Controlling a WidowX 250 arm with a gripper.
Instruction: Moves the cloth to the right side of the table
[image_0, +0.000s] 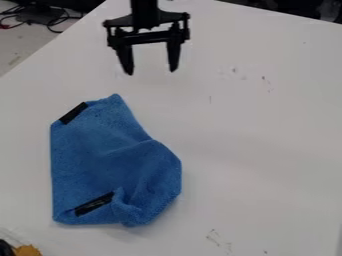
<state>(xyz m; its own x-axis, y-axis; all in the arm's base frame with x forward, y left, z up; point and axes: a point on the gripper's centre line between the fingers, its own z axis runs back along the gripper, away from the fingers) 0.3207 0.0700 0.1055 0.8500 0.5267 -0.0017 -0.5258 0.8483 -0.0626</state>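
Claw (152, 71) hangs near the top edge of the view, its two fingers well apart, nothing between them. Blue cloth (113, 160) lies on the left part of the white bench (267, 150), apart from the claw and nearer the camera. Cloth is creased, its lower right side bunched, with a black strip at upper left and another low down. An orange-yellow item (27, 250), possibly a toy, shows at the lower left corner.

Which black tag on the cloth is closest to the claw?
The upper tag, along the top-left of the cloth, is closest to the gripper; the lower tag lies near the cloth's bottom.
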